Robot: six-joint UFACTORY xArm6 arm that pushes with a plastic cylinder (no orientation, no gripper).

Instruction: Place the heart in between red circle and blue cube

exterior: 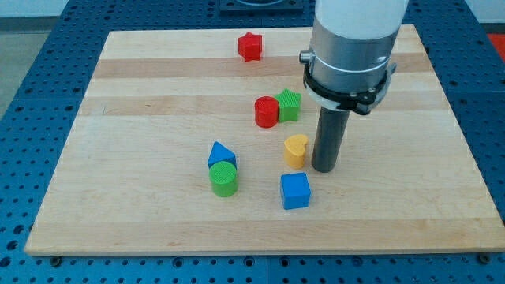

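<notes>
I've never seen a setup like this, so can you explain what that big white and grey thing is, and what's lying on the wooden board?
It is a robot arm with no hand: it ends in a dark rod, and my tip slides along the wooden board to push blocks. Nothing is held. One camera looks down at the board. My tip sits just right of the yellow heart, which lies between the red circle above and the blue cube below. Also there: a green block beside the red circle, a red star, a blue triangle and a green cylinder.
</notes>
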